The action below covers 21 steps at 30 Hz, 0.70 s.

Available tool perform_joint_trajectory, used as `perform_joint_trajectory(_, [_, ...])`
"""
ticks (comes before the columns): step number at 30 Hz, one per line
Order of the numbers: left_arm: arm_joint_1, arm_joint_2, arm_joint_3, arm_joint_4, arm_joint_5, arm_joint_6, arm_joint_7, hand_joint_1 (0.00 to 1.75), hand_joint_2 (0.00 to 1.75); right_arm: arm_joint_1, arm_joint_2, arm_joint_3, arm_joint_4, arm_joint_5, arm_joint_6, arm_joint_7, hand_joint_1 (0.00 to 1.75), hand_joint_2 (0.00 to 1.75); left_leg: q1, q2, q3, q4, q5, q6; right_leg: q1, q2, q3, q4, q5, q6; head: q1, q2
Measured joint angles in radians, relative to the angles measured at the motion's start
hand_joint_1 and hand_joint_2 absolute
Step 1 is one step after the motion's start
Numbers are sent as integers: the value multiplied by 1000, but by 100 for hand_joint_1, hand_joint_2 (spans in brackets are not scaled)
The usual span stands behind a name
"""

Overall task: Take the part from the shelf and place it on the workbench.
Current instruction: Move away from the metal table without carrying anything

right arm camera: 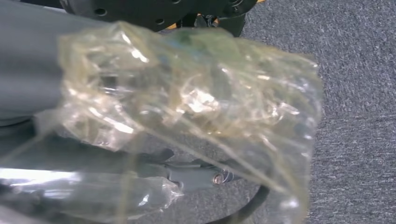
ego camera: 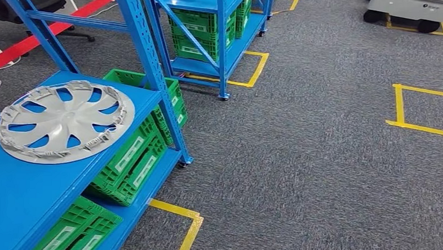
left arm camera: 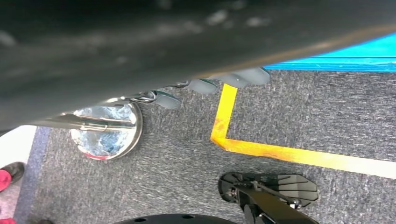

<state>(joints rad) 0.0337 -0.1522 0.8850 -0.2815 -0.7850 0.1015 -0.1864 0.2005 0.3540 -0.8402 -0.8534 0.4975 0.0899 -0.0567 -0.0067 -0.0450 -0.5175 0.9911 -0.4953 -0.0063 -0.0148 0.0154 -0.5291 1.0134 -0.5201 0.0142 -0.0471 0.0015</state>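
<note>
A silver wheel cover (ego camera: 66,121) lies flat on the blue shelf (ego camera: 13,200) at the left of the head view, near the shelf's front corner post. My left hand (left arm camera: 205,86) hangs over the grey carpet beside the shelf's blue edge (left arm camera: 345,58), its fingertips (left arm camera: 243,77) apart and holding nothing. My right hand (right arm camera: 187,116) also hangs above the carpet. Crumpled clear plastic film wraps it, and one dark finger (right arm camera: 196,175) lies straight beneath the film with nothing in it. No workbench shows.
Green crates (ego camera: 133,155) fill the lower shelf levels. A second blue rack (ego camera: 212,29) with more crates stands farther back. Yellow tape (ego camera: 186,230) marks squares on the carpet. A white wheeled unit (ego camera: 410,9) sits at the far right. A shiny round base (left arm camera: 107,135) stands near my left hand.
</note>
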Motion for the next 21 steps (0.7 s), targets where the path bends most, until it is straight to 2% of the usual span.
perform_joint_trajectory(8, [0,0,0,-1,-9,2,-1,0,0,-4,0,0,6,-26,-5,3,0,0,-3,0,-3,10,-5,10,-4,0,1,-1,2,7,0,0])
perform_joint_trajectory(11, [0,0,0,-1,-13,3,-1,0,0,-4,0,0,7,-31,-12,6,0,0,-4,0,-3,7,-3,20,-5,0,4,-8,5,16,-1,0])
perform_joint_trajectory(13, [0,-1,0,-2,-15,3,-1,0,0,-4,0,0,8,-36,-16,8,0,0,0,4,7,-14,10,29,-3,-2,-3,4,-8,22,1,0])
perform_joint_trajectory(15, [1,-3,0,-2,-18,2,-1,0,0,-5,0,0,8,-39,-19,8,0,0,5,9,13,-29,19,36,-3,-4,-44,87,-58,26,4,0])
perform_joint_trajectory(17, [2,-4,0,-3,-21,1,-1,0,0,-5,0,0,8,-40,-19,9,0,0,5,14,12,-30,19,37,-4,-5,-108,215,-111,30,4,0])
perform_joint_trajectory(18, [3,-4,0,-3,-21,1,-1,0,0,-5,0,0,9,-40,-19,9,0,0,5,16,12,-30,18,37,-5,-6,-128,251,-116,33,4,0])
perform_joint_trajectory(19, [3,-4,0,-3,-21,1,-1,0,0,-5,0,0,9,-40,-19,9,0,0,6,17,13,-29,17,35,-6,-7,-130,252,-101,35,4,0])
perform_joint_trajectory(20, [3,-5,0,-3,-21,1,-1,0,0,-5,0,-1,9,-40,-19,9,0,0,7,17,15,-27,14,31,-8,-8,-112,211,-70,37,4,0])
perform_joint_trajectory(21, [2,-6,0,-3,-22,1,-1,0,0,-5,0,-1,10,-40,-19,9,0,0,9,17,17,-24,11,26,-11,-9,-79,143,-32,40,4,0])
